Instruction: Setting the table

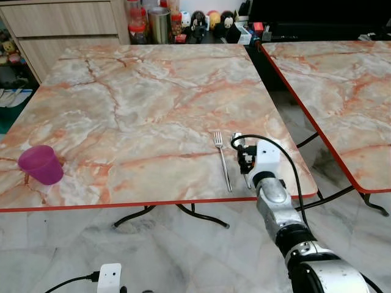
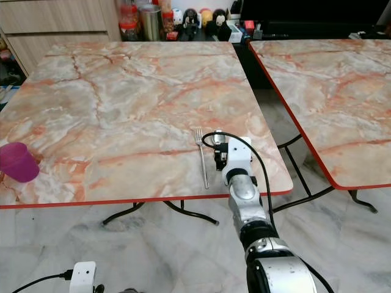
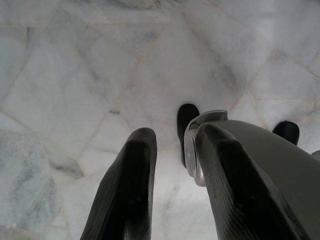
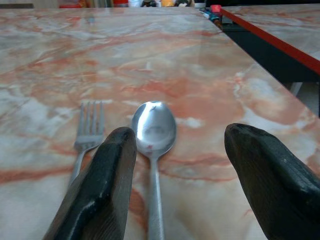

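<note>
A silver fork (image 1: 222,160) lies near the front edge of the marble table (image 1: 153,110), tines pointing away from me. Right beside it lies a silver spoon (image 4: 153,131), parallel to the fork (image 4: 87,131). My right gripper (image 1: 247,163) rests low over the spoon's handle, open, its two black fingers (image 4: 107,180) straddling the spoon without touching it. A purple cup (image 1: 41,164) stands at the table's front left. My left gripper (image 3: 172,140) hangs idle over the floor, its fingers a little apart and holding nothing.
A second marble table (image 1: 342,91) stands to the right across a narrow gap. Wooden drawers (image 1: 61,24), bottles, a metal can (image 1: 160,24) and small figurines (image 1: 211,19) line the back. The floor is pale marble tile (image 1: 183,256).
</note>
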Controlling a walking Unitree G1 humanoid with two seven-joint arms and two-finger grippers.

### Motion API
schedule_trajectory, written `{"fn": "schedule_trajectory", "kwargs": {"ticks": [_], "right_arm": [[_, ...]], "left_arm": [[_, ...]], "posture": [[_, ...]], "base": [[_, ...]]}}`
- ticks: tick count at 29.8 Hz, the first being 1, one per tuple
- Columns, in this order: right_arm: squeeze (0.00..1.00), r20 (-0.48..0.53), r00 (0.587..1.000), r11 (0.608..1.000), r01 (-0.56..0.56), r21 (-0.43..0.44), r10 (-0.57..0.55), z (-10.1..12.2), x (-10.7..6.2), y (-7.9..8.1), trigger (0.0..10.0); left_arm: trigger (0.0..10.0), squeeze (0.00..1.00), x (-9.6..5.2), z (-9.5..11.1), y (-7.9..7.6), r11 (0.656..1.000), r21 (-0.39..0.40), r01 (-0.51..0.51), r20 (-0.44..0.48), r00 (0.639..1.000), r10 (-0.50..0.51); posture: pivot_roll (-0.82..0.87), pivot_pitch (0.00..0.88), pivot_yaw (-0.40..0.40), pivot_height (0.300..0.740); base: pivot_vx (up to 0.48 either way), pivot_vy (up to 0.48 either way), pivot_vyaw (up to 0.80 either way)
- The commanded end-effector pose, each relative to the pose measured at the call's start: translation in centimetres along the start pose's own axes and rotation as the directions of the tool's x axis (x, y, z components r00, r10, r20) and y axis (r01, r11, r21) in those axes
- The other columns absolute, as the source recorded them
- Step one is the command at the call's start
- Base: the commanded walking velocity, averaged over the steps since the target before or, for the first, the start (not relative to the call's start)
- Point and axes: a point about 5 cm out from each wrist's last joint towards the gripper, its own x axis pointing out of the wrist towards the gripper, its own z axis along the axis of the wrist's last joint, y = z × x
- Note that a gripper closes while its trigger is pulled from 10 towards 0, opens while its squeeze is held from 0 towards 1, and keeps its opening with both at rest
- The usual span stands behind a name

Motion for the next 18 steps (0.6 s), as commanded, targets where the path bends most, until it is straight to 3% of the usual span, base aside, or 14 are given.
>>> {"fn": "schedule_trajectory", "kwargs": {"ticks": [1, 10, 18], "right_arm": [[0.00, -0.016, 1.000, 1.000, -0.003, 0.022, 0.003, 0.32, 0.30, -0.14, 10.0], [0.00, -0.042, 0.998, 0.998, -0.050, 0.029, 0.051, 0.84, 0.81, 0.58, 10.0], [0.00, -0.097, 0.995, 0.999, 0.003, 0.049, 0.001, 0.61, 0.99, -0.14, 10.0]], "left_arm": [[10.0, 0.00, -0.21, -0.98, 0.08, 1.000, 0.008, -0.005, -0.040, 0.999, 0.005], [10.0, 0.00, -0.20, -0.91, 0.12, 1.000, 0.000, -0.009, -0.036, 0.999, 0.009], [10.0, 0.00, -0.24, -1.06, 0.11, 1.000, -0.001, -0.006, -0.041, 0.999, 0.006]], "posture": [[0.12, 0.112, -0.041, 0.715], [0.13, 0.115, -0.043, 0.715], [0.13, 0.115, -0.044, 0.715]], "base": [[0.000, 0.000, 0.00], [0.000, 0.000, 0.00], [0.000, 0.000, 0.00]]}}
